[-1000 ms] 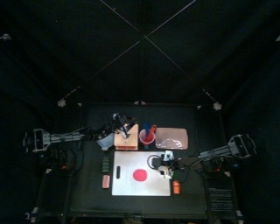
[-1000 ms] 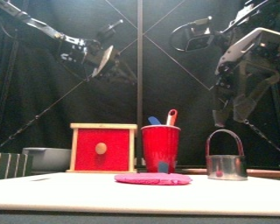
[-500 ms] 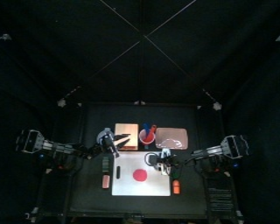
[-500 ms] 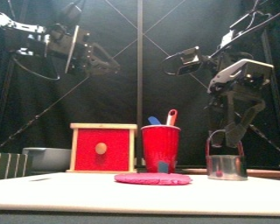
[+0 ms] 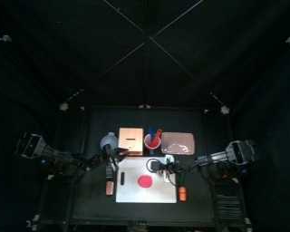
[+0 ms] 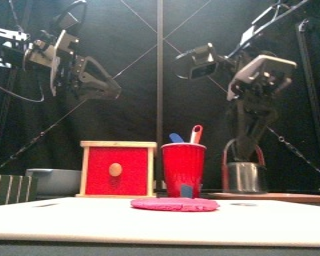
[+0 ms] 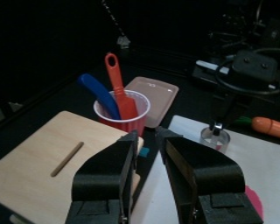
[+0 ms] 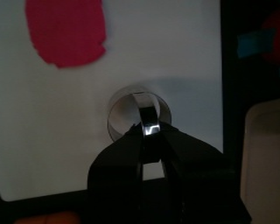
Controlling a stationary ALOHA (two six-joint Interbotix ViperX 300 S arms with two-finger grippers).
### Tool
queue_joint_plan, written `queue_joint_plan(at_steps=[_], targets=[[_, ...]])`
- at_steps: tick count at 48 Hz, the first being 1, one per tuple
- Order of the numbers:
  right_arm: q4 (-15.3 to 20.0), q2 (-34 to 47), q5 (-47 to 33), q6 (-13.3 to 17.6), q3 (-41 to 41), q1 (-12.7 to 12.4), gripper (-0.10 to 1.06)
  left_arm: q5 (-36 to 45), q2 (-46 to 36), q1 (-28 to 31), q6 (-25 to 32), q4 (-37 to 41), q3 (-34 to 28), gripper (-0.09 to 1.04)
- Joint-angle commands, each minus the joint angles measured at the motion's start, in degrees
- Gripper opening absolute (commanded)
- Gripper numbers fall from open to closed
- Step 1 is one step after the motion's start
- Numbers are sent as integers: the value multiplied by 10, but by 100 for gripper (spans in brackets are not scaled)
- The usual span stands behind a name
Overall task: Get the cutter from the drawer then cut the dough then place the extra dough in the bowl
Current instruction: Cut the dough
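The cutter (image 6: 243, 176), upright just right of the dough (image 6: 175, 204), looks like light, stiff metal with a thin, slippery strap handle, best pinched at the loop's top. The right gripper (image 8: 146, 131) has its jaws clamped on that handle. The left gripper (image 7: 152, 140), behind and left of the dough, holds nothing, jaws more than half open.

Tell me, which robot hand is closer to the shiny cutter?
Right. The right gripper grips the cutter by its strap handle; the left gripper hangs high by the wooden box, well apart.
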Motion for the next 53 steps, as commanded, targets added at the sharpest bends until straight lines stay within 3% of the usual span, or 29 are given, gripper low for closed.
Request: queue_joint_plan(at_steps=[1, 9, 27, 53], targets=[[8, -2, 10, -1, -61, 10, 53, 0, -6, -23, 0, 13, -4, 67], [33, 44, 17, -2, -138, 18, 53, 0, -6, -33, -4, 34, 12, 67], [39, 160, 71, -1, -247, 35, 53, 0, -7, -33, -3, 28, 47, 67], [13, 187, 121, 1, -290, 37, 52, 0, -18, -37, -5, 27, 63, 67]])
